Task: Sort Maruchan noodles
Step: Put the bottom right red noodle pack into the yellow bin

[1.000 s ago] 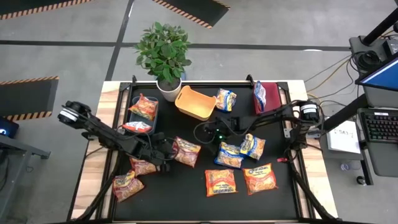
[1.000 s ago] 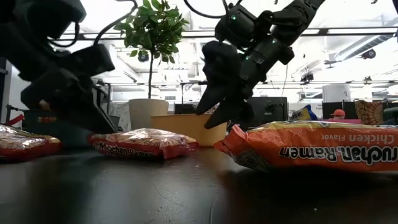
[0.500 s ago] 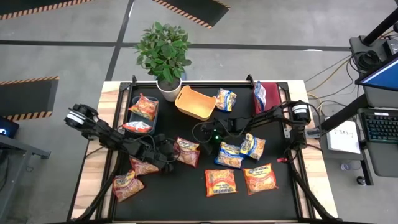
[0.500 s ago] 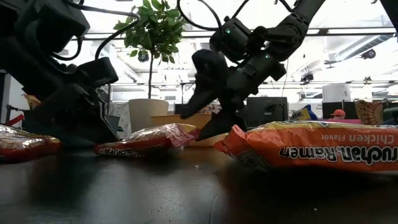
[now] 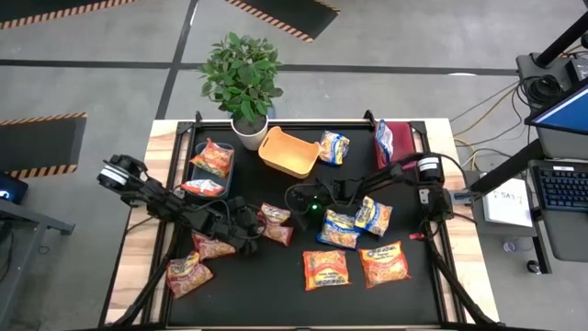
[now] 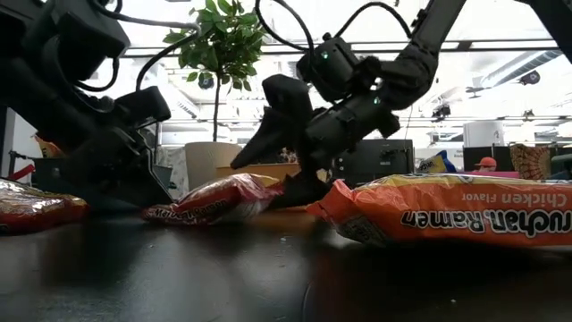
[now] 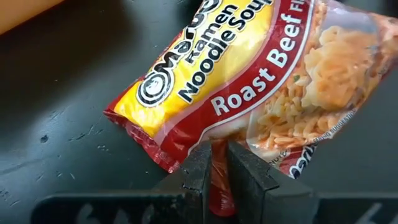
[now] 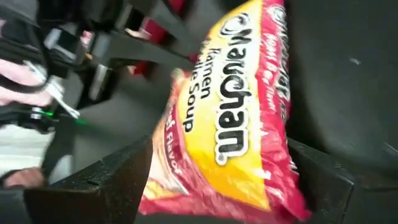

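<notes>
A pinkish-red Roast Beef Maruchan packet lies at the middle of the black mat. My left gripper is shut on its left edge. My right gripper is open at the packet's right end, and in the right wrist view its two fingers stand on either side of the packet. In the low view the packet is tilted, with its right end raised off the mat. Other packets lie around: orange, blue-and-yellow and pinkish-red. My left gripper pinches the packet's red sealed edge, on a long side, between its two fingers. It comes slanting steeply down from the table's left. The packet's left end rests on the mat and its right end is tilted up. My right gripper straddles the packet's far end; I cannot tell whether it touches.
A dark teal bin at the far left holds two packets. An orange bin, a red bin and a potted plant stand along the far edge. Bare mat shows near the front middle.
My right gripper has moved toward the table's left and down, until its open fingers reach around the packet's right end. My left gripper has closed in on the packet from the left. The packet, flat a second ago, is now bunched shorter with its right end tipped up.
</notes>
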`<action>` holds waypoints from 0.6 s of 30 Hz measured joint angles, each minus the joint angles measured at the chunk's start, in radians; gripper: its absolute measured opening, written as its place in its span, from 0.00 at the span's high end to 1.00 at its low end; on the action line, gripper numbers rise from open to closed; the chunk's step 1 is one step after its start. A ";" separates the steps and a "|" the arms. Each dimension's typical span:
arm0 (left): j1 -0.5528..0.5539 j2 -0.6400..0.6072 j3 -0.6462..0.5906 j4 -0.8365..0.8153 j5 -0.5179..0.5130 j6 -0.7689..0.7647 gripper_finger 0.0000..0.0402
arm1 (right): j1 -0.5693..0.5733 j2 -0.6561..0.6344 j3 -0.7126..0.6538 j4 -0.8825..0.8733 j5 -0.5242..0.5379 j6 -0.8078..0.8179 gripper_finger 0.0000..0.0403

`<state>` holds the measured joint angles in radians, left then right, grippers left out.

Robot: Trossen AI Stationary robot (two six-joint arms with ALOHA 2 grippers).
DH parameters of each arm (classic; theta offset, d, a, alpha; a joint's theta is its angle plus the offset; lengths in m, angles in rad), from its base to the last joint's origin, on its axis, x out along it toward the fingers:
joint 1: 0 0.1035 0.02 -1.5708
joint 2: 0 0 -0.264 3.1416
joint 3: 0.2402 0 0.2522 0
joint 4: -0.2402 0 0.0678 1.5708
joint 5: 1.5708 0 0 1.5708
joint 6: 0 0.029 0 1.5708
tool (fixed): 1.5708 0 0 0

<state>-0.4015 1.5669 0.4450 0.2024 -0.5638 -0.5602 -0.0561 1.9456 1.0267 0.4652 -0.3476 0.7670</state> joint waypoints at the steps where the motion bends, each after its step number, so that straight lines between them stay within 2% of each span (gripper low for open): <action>1: 0.000 0.000 0.000 0.001 0.000 0.000 0.91 | 0.000 0.009 0.000 0.023 -0.001 0.009 0.24; 7: 0.000 0.003 -0.003 0.016 0.003 0.000 0.91 | -0.003 0.042 0.001 0.103 0.004 0.026 0.34; 18: -0.002 0.000 -0.003 0.057 -0.015 0.000 0.91 | -0.005 0.034 0.001 0.094 0.025 -0.006 0.65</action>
<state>-0.4033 1.5669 0.4419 0.2596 -0.5785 -0.5598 -0.0608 1.9791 1.0274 0.5590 -0.3225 0.7615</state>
